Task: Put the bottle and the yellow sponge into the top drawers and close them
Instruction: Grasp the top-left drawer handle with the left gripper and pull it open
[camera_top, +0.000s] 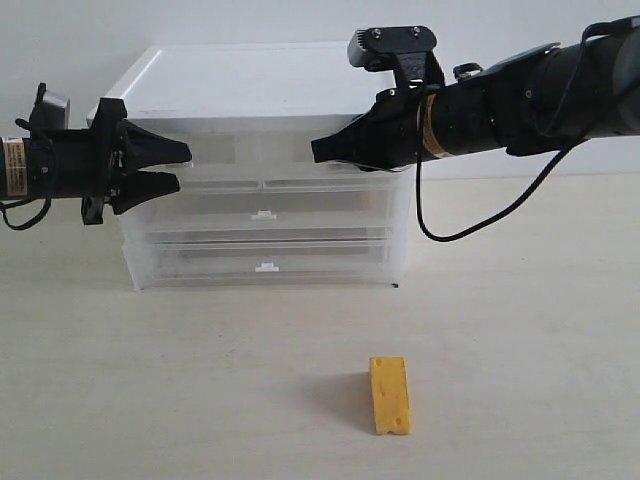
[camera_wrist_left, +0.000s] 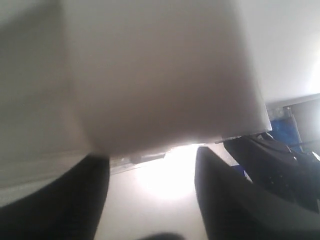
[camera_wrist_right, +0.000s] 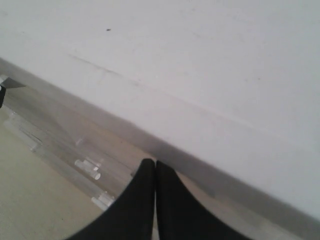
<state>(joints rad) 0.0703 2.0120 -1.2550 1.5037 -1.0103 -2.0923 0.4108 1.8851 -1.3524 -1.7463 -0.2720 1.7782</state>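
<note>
The yellow sponge (camera_top: 390, 396) lies on the table in front of the cabinet (camera_top: 250, 80), apart from both arms. No bottle shows in any view. The two narrow top drawers, left (camera_top: 215, 152) and right (camera_top: 287, 152), sit under the white top and look pushed in. My left gripper (camera_top: 183, 167) is open at the cabinet's left front corner, level with the left top drawer, and holds nothing (camera_wrist_left: 150, 155). My right gripper (camera_top: 317, 152) is shut and empty, its tip (camera_wrist_right: 155, 163) close to the front of the right top drawer (camera_wrist_right: 60, 130).
Two full-width translucent drawers with small white handle tabs, upper (camera_top: 263, 214) and lower (camera_top: 265, 266), sit below the top pair. A black cable (camera_top: 470, 232) hangs from the right arm beside the cabinet. Pale tabletop (camera_top: 150, 380) spreads in front.
</note>
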